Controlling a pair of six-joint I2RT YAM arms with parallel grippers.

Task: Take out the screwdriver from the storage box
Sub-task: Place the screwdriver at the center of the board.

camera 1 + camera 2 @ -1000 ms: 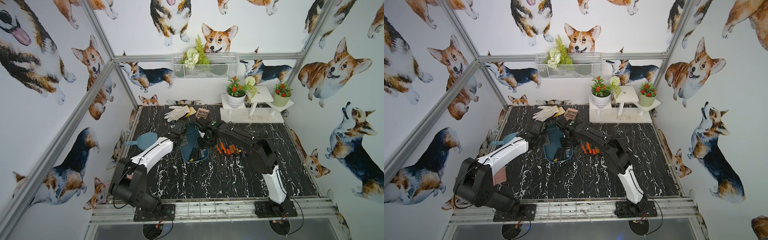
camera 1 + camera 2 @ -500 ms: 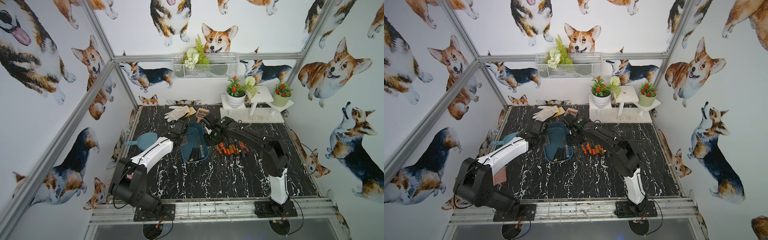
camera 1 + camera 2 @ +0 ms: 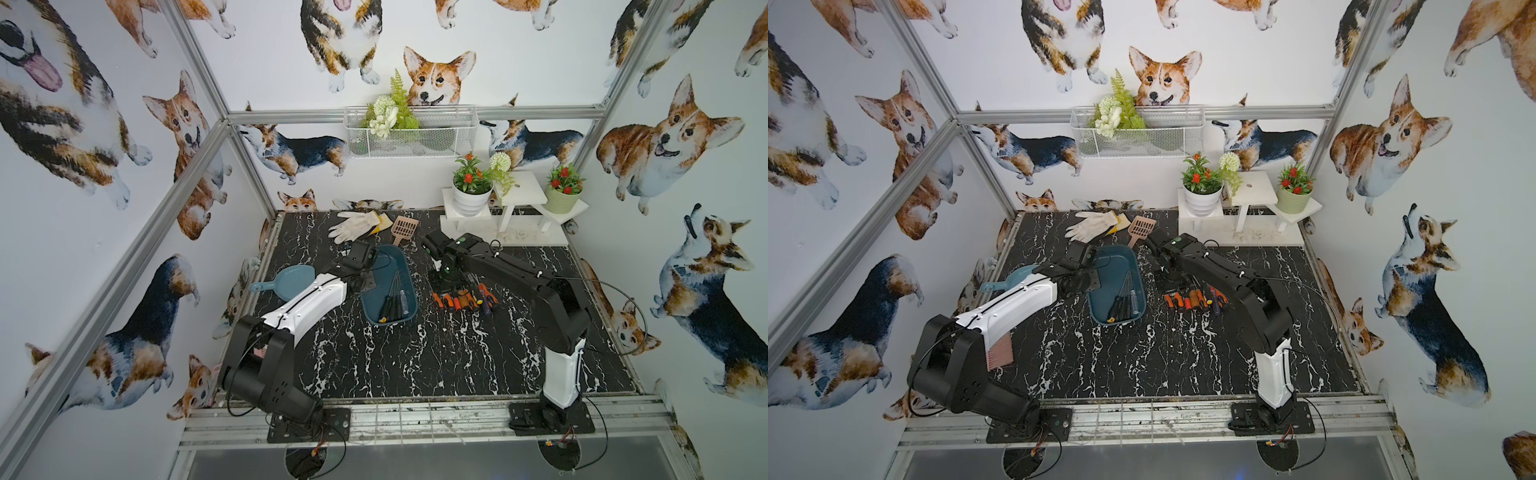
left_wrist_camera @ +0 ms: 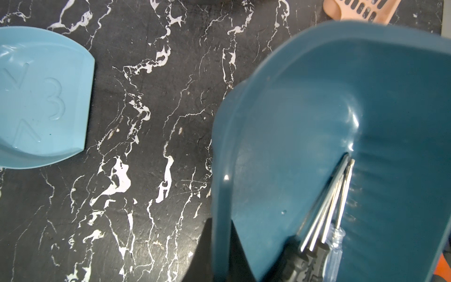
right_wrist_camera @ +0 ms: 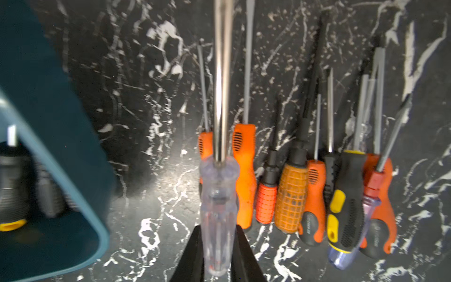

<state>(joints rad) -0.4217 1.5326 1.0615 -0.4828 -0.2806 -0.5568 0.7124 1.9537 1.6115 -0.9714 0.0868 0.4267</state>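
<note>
The only mark you can read is a raised "3" between moulded arrows on the light blue scoop [image 4: 41,97]. The pale print on the dark ends of two orange handles in the row of screwdrivers [image 5: 292,195] on the table [image 3: 415,365] is too blurred to read.

Your right claw [image 5: 217,244] stands narrow. Its two black fingers [image 5: 192,254] press either side of the clear-handled screwdriver [image 5: 218,195], gripping it near the butt of the handle with the steel shaft pointing away from the wrist. That screwdriver is outside the storage box [image 3: 384,266], above the marble top, just beside the row's nearest orange handle.

Your left claw [image 4: 220,244] is closed on the storage box's rim, with one finger outside the wall and one inside.

The box sits mid-table between your two arms. A small bunch of screwdrivers [image 3: 392,303] lies in its near end, most of them black-handled and one clear-handled.
</note>
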